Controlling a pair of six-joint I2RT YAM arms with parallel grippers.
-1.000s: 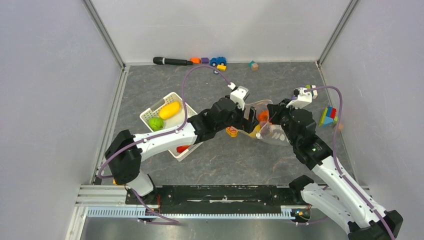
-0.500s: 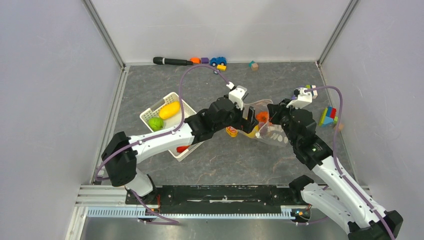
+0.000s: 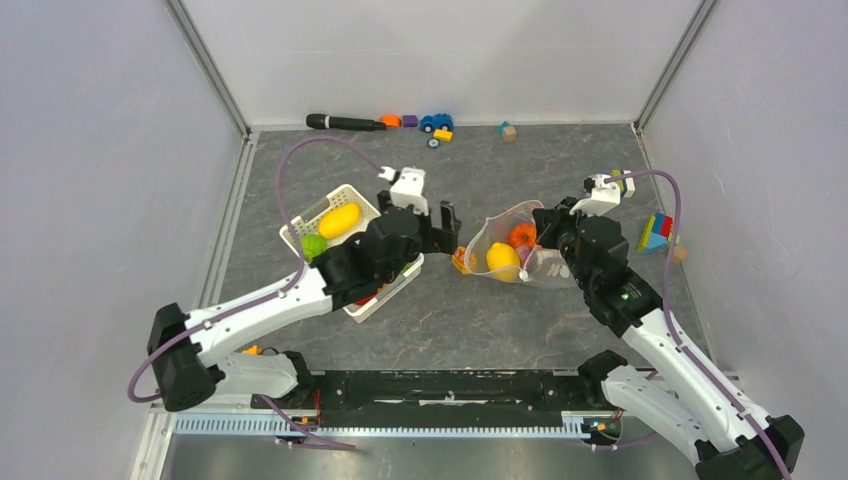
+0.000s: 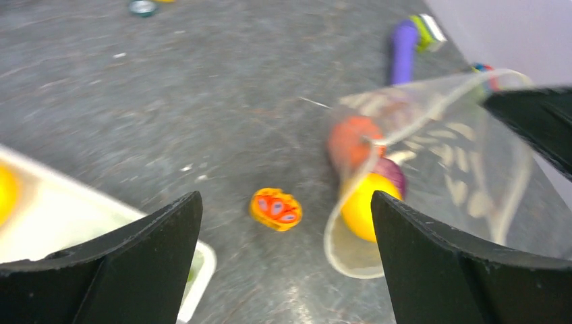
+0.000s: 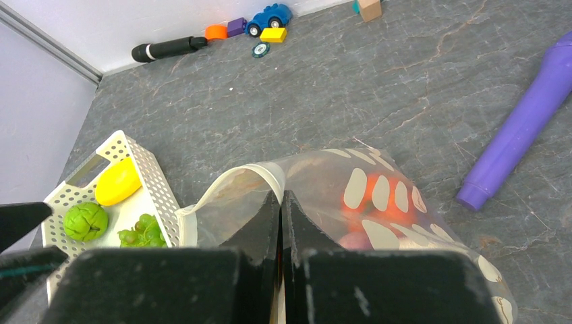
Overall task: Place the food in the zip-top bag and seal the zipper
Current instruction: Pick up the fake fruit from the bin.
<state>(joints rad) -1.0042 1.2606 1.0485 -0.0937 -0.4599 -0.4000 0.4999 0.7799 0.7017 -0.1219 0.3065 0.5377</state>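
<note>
Right end effector [image 5: 282,202] pressed together, pinching rim of bag [image 5: 378,196]. Bag mouth gapes toward left end effector [image 4: 284,199], which is spread, empty, near but apart. Yellow fruit [image 3: 503,260] and pumpkin [image 3: 521,235] inside bag. Small orange piece [image 4: 276,208] on bench ahead of left end effector, beside bag mouth. Basket [image 3: 300,228] behind it holds mango [image 3: 339,220], pepper [image 3: 313,246], grapes [image 5: 139,233].

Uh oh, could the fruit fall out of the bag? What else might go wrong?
The zip-top bag lies on its side, mouth open; the yellow fruit at the mouth might roll out.
Only the right fingers pinch one rim, so the soft plastic could slip or sag shut before the left fingers bring the mango from the basket.
</note>
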